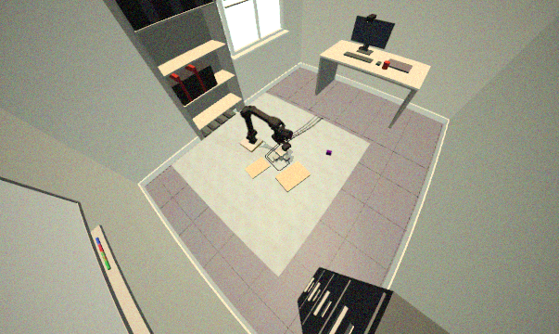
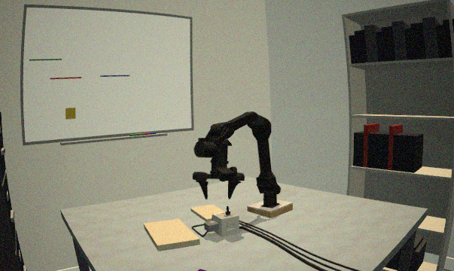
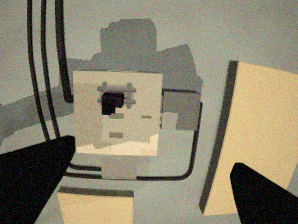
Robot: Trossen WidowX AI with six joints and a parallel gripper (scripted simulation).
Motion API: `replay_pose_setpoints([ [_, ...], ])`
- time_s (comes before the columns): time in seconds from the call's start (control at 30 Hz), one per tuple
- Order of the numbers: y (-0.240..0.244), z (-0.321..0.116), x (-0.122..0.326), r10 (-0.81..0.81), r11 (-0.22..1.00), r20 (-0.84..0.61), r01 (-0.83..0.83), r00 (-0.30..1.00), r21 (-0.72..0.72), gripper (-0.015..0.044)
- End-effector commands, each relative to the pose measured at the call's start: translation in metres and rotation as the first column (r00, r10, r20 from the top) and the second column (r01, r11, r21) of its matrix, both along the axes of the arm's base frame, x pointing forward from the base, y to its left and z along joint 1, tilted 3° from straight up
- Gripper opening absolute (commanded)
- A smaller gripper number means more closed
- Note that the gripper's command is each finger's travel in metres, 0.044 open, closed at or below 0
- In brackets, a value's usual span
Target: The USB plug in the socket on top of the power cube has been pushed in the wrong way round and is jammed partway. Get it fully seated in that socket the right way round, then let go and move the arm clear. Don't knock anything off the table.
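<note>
The pale power cube [image 2: 227, 225] [image 3: 90, 120] stands on the table [image 2: 306, 241]. The black USB plug [image 2: 227, 211] [image 3: 112, 102] stands upright in the cube's top and sticks up above it. Its metal end and its way round cannot be made out. My gripper [image 2: 217, 198] [image 3: 154, 158] points down, open and empty, above the cube. In the wrist view the plug lies above and left of the midpoint between the fingertips. In the top view the arm largely covers the plug.
A plug block [image 2: 211, 226] [image 3: 181, 111] with a looped cable sits on the cube's side. Black cables [image 2: 287, 248] [image 3: 61, 50] run off the other side. Two tan boards [image 1: 293, 176] [image 1: 258, 168] lie close by. A small purple cube [image 1: 328, 152] lies farther off.
</note>
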State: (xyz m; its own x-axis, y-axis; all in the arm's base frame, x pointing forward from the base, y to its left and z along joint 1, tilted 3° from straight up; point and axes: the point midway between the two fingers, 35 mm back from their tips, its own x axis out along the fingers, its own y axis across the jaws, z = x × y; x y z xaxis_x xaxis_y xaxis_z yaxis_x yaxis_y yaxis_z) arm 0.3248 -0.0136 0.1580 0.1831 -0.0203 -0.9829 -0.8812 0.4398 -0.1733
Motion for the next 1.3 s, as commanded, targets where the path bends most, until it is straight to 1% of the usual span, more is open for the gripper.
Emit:
replay_pose_setpoints([
  [0.0,0.028,-0.009,-0.018,0.031,0.999,-0.148,-0.036,0.989,-0.033,0.044],
  [0.4,0.028,-0.013,-0.017,0.031,0.999,-0.148,-0.036,0.989,-0.033,0.044],
  [1.27,0.026,-0.038,-0.016,0.031,0.999,-0.148,-0.036,0.989,-0.033,0.044],
])
